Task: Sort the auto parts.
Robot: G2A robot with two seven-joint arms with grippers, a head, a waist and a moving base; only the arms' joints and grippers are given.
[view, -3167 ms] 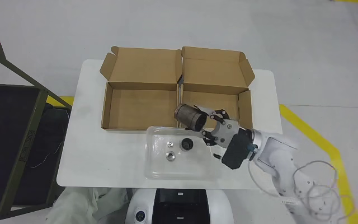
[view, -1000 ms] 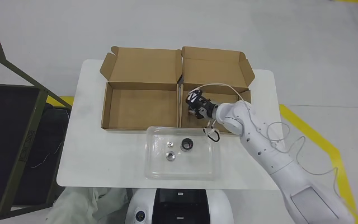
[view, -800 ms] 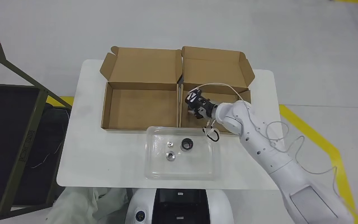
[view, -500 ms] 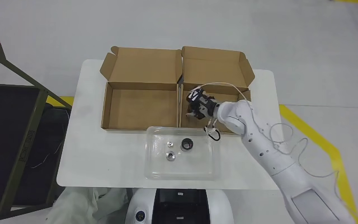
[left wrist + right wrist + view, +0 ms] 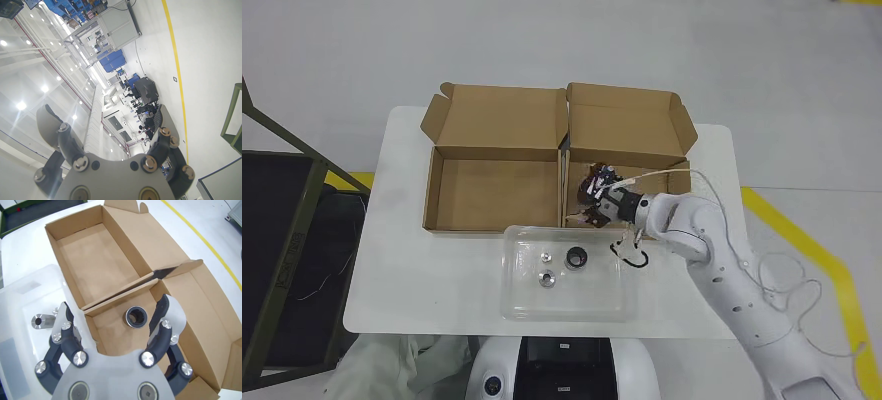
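Observation:
A dark ring-shaped bushing [image 5: 136,317] lies on the floor of the right cardboard box [image 5: 189,306], apart from any finger. My right gripper [image 5: 113,303] hangs open well above it, at the near left corner of that box [image 5: 642,185]; in the top view the gripper [image 5: 597,193] covers the part. The clear plastic tray [image 5: 572,300] in front holds a black ring part [image 5: 576,258] and two silver parts [image 5: 546,279]; a silver cylinder [image 5: 40,321] shows in it. My left gripper [image 5: 103,113] is open, held off the table and facing the room.
The left cardboard box [image 5: 492,195] stands open with a bare floor [image 5: 94,262], touching the right box along a shared wall. Both lids fold back at the far side. White table [image 5: 402,250] lies free to the left of the tray and boxes.
The right gripper carried the bushing from above the tray into the right box, let go of it and drew back; it now stands open over the part.

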